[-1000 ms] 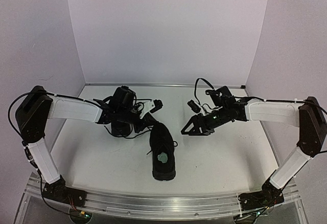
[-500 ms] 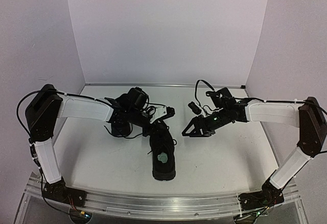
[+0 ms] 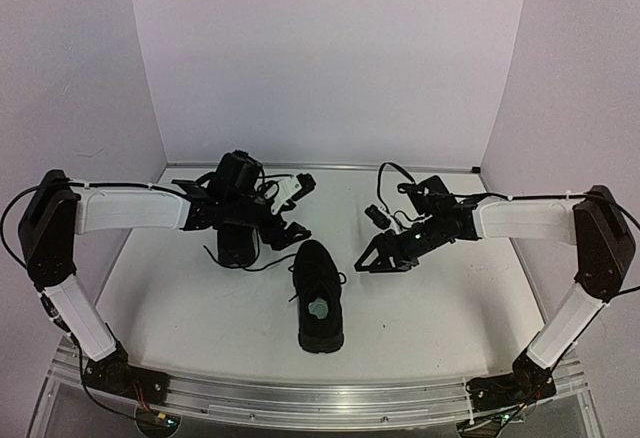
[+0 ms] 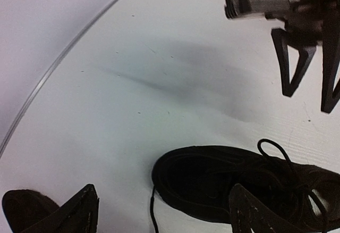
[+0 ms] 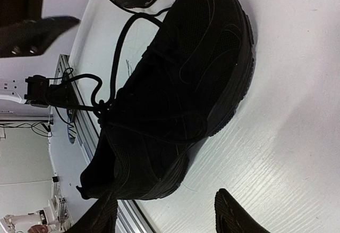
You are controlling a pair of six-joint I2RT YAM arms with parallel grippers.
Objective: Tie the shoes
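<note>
I'm reading the near shoe (image 3: 320,298) as matt black cloth, its upper showing a fine mesh weave with smoother stitched panels (the right wrist view is giving the grain best). Its sole (image 5: 239,76) is looking like dull rubber, and its laces (image 5: 113,57) like thin matt cord. Under the shoe the table (image 3: 430,298) is showing a white, faintly grained matt surface. On my side of the shoe, the rail (image 3: 330,398) is glinting like bare metal.

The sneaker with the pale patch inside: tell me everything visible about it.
The sneaker is an all-black low-top with a mesh-like fabric upper and thick sole. It stands upright near the middle of the white table, toe pointing to the far side. A pale patch shows inside its opening. Its thin black laces are tied in a bow, looping off the side. Nothing grips it.
</note>
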